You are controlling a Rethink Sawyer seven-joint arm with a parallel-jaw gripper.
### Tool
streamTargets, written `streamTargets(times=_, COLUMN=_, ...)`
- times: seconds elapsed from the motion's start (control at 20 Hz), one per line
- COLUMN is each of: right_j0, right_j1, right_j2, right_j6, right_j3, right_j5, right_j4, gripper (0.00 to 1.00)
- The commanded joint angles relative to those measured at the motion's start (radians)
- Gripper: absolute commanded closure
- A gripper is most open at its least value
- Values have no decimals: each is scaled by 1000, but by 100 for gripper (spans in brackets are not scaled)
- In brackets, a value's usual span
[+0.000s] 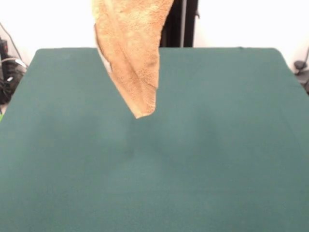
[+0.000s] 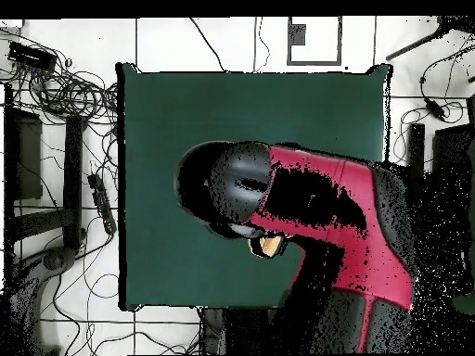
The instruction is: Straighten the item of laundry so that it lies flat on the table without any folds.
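Soft, light orange-tan terry towel (image 1: 133, 53) dangles folded below the claw, clear of the dark green felt surface (image 1: 193, 159); claw closed on the towel; best gripped at a corner.

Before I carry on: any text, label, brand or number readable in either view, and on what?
None can be read.
Towel: hanging in folds above the table; no print shows, and no label can be made out.
Table: plain green, no markings.
Robot arm: red and black housing in the overhead view, no legible lettering.
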Motion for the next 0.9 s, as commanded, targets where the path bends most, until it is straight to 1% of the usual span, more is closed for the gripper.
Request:
streamTargets(times=0.05, right_j0=-36, right_j1=54, right_j2=194, right_j6=-217, right_j3=41, right_j5=-128, right_j4=-31, gripper=100)
streamTargets(times=0.35, right_j0=-102, right_j1=72, right_j2=258, right_j6=-228, right_j3=98, right_j5=-299, right_j4=-46, gripper=100)
streamTargets(times=0.5, right_j0=-126, right_j1=64, right_j2=285, right_j6=-226, right_j3=128, right_j5=-352, right_j4=-53, gripper=100)
streamTargets(times=0.7, right_j0=-167, right_j1=60, right_j2=333, right_j6=-265, right_j3=150, right_j5=-402, right_j4=-62, gripper=100)
streamTargets(times=0.9, right_j0=-188, right_j1=47, right_j2=356, right_j6=-254, right_j3=183, right_j5=-462, right_j4=-84, gripper=100)
